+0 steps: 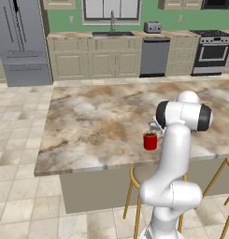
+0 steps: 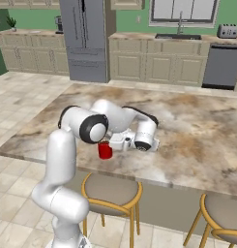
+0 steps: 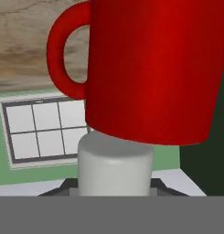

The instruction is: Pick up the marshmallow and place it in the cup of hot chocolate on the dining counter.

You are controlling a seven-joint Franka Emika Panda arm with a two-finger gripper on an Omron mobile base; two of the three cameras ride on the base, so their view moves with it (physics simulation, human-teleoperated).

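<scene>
On the marbled tabletop (image 1: 97,121), the red cup of hot chocolate (image 1: 150,140) stands upright; just right of it and over its rim, the fingers (image 3: 93,183) grasp the white marshmallow (image 3: 115,169), seemingly poised for dropping

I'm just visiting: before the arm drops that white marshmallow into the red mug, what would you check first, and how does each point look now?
1. Marshmallow gripped: ok, it sits between the shut gripper's tips.
2. Red mug upright on the dining counter: ok.
3. Hand close to the mug: ok, the mug looms large in the hand view.
4. Marshmallow directly over the mug's opening: cannot tell.
5. Hot chocolate in the mug: cannot tell, the inside is not seen.
</scene>
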